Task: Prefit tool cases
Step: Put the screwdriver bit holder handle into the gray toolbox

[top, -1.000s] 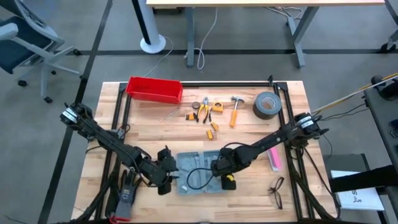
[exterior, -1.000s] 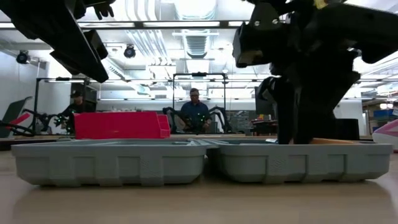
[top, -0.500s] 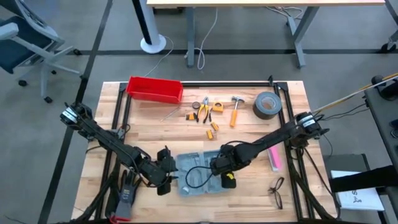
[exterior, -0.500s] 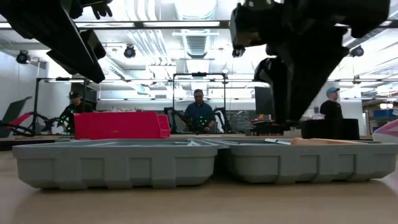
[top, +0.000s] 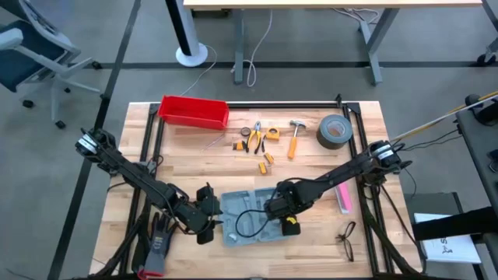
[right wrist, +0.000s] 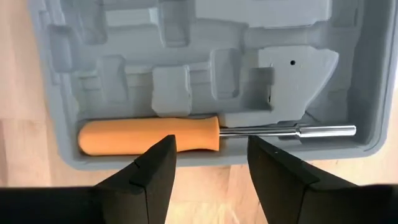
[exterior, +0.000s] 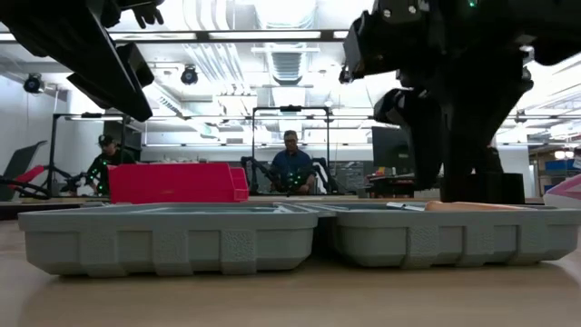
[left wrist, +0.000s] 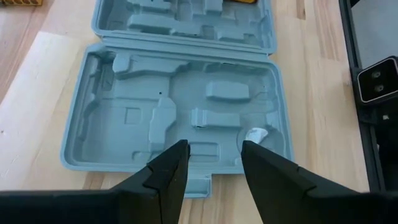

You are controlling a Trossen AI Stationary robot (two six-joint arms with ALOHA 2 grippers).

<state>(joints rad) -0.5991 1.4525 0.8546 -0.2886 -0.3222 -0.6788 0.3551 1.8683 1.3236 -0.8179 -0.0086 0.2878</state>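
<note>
The grey-blue tool case [top: 247, 215] lies open and flat on the wooden table near its front edge, both moulded halves facing up [left wrist: 180, 106]. An orange-handled screwdriver [right wrist: 149, 135] lies in a slot along one edge of the case half under my right gripper [right wrist: 211, 158]. That gripper [top: 277, 209] hangs open above the screwdriver, fingers pointing down, touching nothing. My left gripper [top: 210, 217] stands open at the case's left side, slanting down over that half's outer edge [left wrist: 214, 165], with nothing between its fingers.
At the back of the table stand a red bin [top: 193, 112], pliers and small tools [top: 257, 138], a hammer [top: 294, 138] and a roll of tape [top: 333, 131]. A pink object [top: 343, 198] and glasses [top: 345, 239] lie at the right, a glove [top: 159, 241] at the front left.
My right gripper has risen straight up from the case, open all the while. The screwdriver has stayed lying in its slot. My left gripper has kept still.
</note>
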